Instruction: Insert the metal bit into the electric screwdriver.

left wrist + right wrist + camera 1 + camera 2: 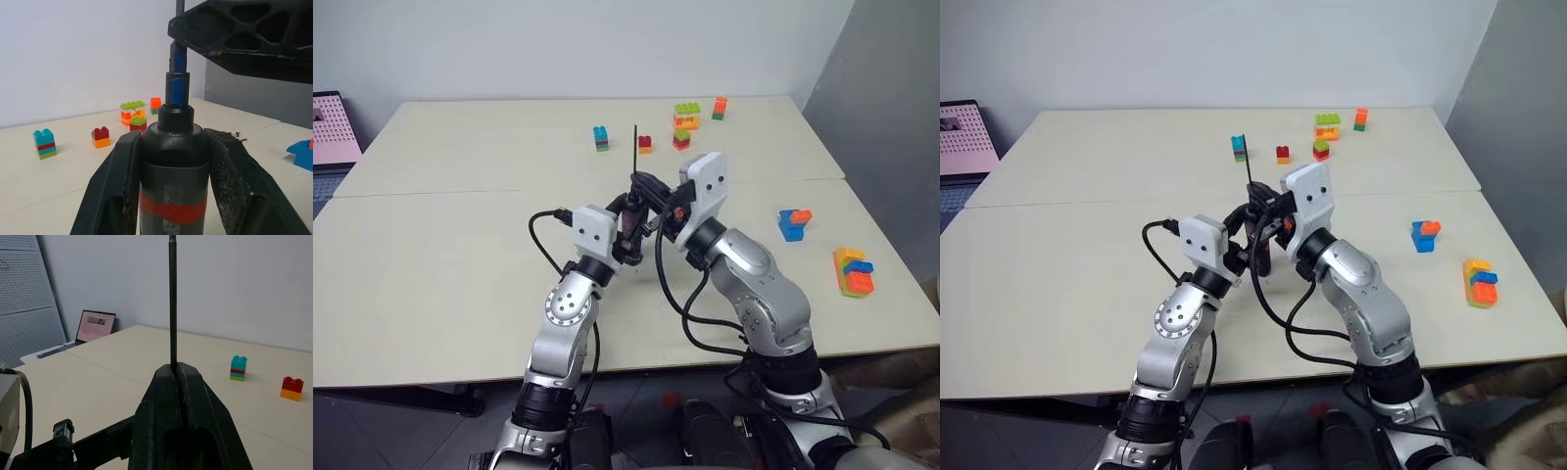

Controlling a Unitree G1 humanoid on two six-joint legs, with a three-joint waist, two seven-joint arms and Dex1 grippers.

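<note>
My left gripper is shut on the electric screwdriver, holding it upright above the middle of the table; the dark body with its red band sits between the two fingers, and the blue tip points up. Directly over that tip, my right gripper is shut on the metal bit, a thin dark rod that rises straight above both hands. In the left wrist view, the bit lines up with the blue tip. The right gripper's finger hides where they meet.
Coloured brick stacks stand at the far side of the table, and others lie at the right. A laptop sits off the table's left edge. A seam crosses the tabletop.
</note>
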